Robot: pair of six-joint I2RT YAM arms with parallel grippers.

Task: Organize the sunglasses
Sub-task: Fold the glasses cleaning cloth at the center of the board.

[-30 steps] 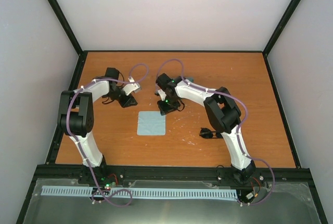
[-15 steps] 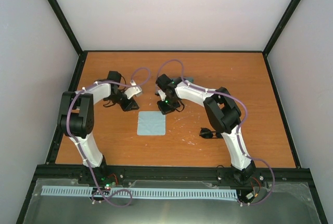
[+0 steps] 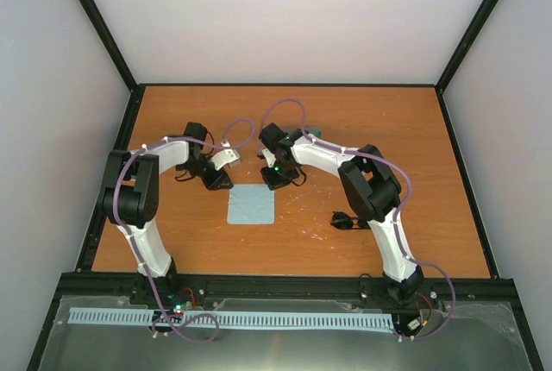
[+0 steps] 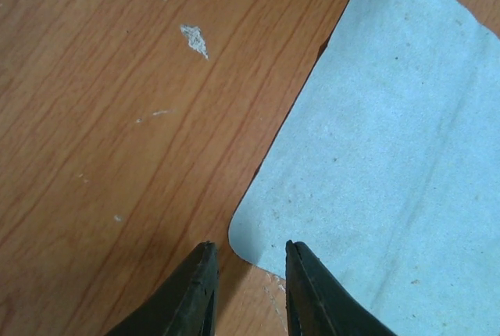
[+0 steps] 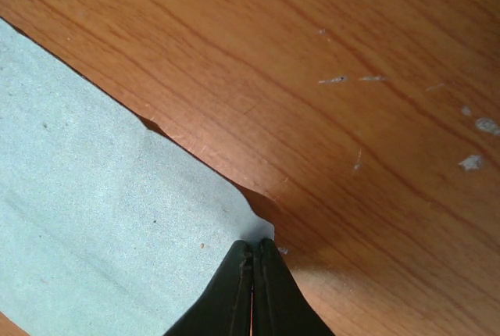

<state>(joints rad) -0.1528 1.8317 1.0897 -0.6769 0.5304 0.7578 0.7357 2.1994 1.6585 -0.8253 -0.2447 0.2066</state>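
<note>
- Table (image 4: 117, 133): wood-grain top, smooth with a low sheen, flecked with pale scuffs.
- Cloth (image 4: 391, 156): pale blue fabric, matt and fine-grained, soft-looking, speckled with tiny dark dots.
- Left gripper (image 4: 248, 254): fingers (image 4: 195, 297) of dark, smooth, faintly glossy plastic.
- Arms (image 3: 152, 248): white shells, smooth and plastic-looking.

Bright, even light; soft shadows; wrist views sharp; overhead perhaps softer.
</note>
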